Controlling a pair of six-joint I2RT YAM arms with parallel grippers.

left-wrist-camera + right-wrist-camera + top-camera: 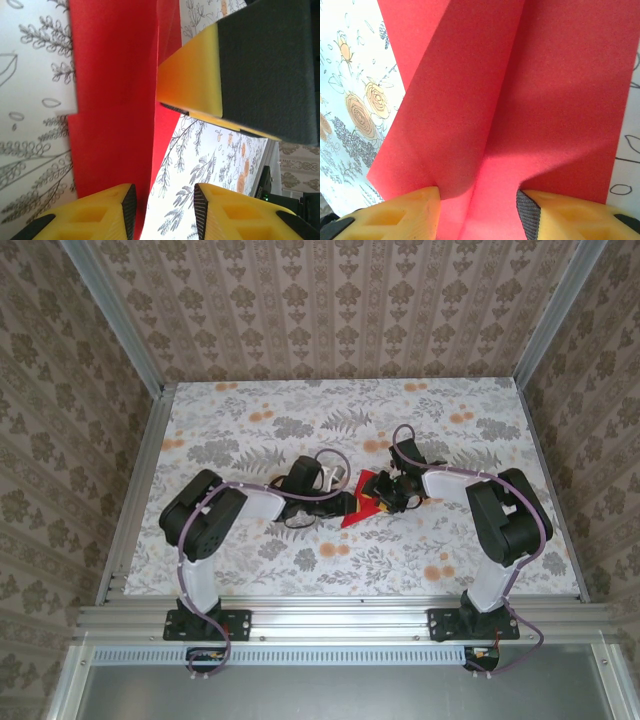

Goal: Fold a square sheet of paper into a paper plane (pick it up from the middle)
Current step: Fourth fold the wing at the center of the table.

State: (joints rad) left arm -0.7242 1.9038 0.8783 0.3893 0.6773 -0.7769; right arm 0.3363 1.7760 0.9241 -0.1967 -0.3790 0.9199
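1. The left gripper (164,194) stood with its jaws apart. A raised edge of the square sheet of paper (535,85) ran up between them, close to one yellow finger (107,210), and bare table showed between that edge and the other finger. It was not clamped on anything.
2. The right gripper (479,194) had its jaws part-way apart over the paper, and a soft ridge of the sheet rose between the two fingertips. Both tips lay against the red surface. I could not tell whether they pinched the ridge or only pressed on the sheet.
3. The patterned walls (330,300) enclosed the cell on three sides.
4. The table (250,410), covered in a grey and orange floral print, filled the floor of the cell, with an aluminium rail (330,615) along its near edge.
5. The left arm (200,520) and the right arm (505,515) both reached inward from their bases and met near the middle of the table.
6. The red paper lay there between the two grippers as a creased, angular shape, smaller than either forearm. One flap was lifted along a fold.
7. In the left wrist view, one finger (195,75) of the right gripper touched the paper's edge with its yellow tip.
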